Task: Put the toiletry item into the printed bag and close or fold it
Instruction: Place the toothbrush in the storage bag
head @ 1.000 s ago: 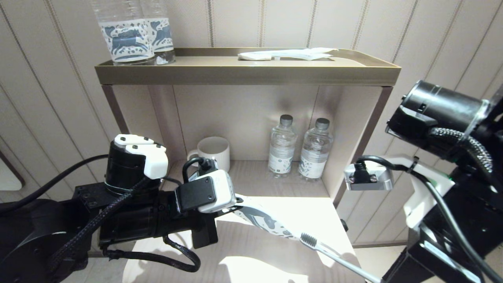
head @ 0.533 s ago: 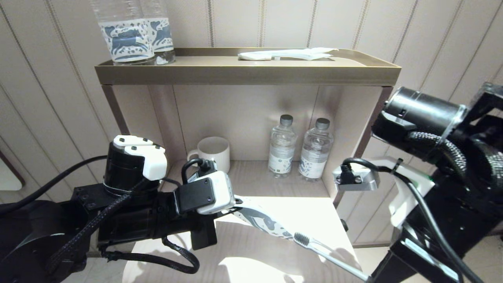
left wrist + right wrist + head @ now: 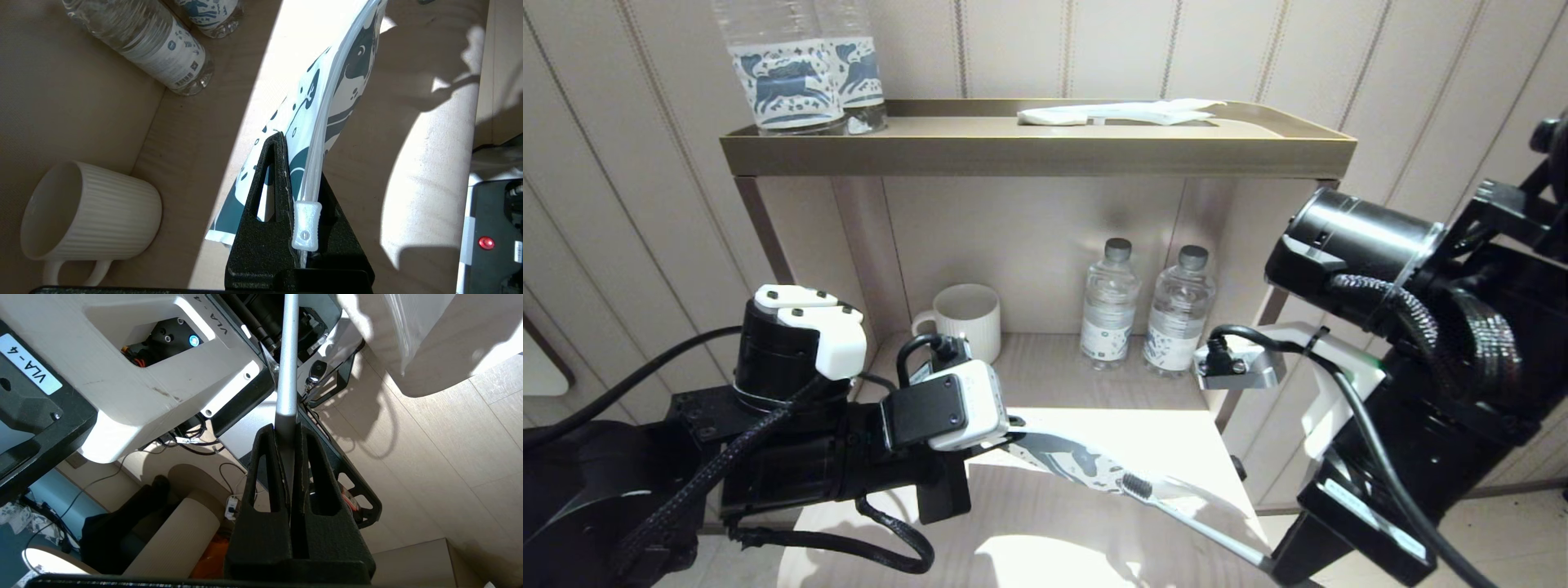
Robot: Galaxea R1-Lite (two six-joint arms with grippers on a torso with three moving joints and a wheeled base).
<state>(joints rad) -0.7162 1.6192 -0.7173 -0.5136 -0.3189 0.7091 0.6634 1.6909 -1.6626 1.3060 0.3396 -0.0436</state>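
Two end effectors are engaged above the surface (image 3: 1045, 531): the printed bag (image 3: 1066, 460) is clamped by the left end effector (image 3: 292, 179), the toothbrush (image 3: 1176, 510) handle by the right end effector (image 3: 288, 435), and its head at the bag's mouth is best fed along the bag's length.

Left gripper (image 3: 292, 179) fingers pinch the printed bag (image 3: 322, 98), apparently by its zip edge
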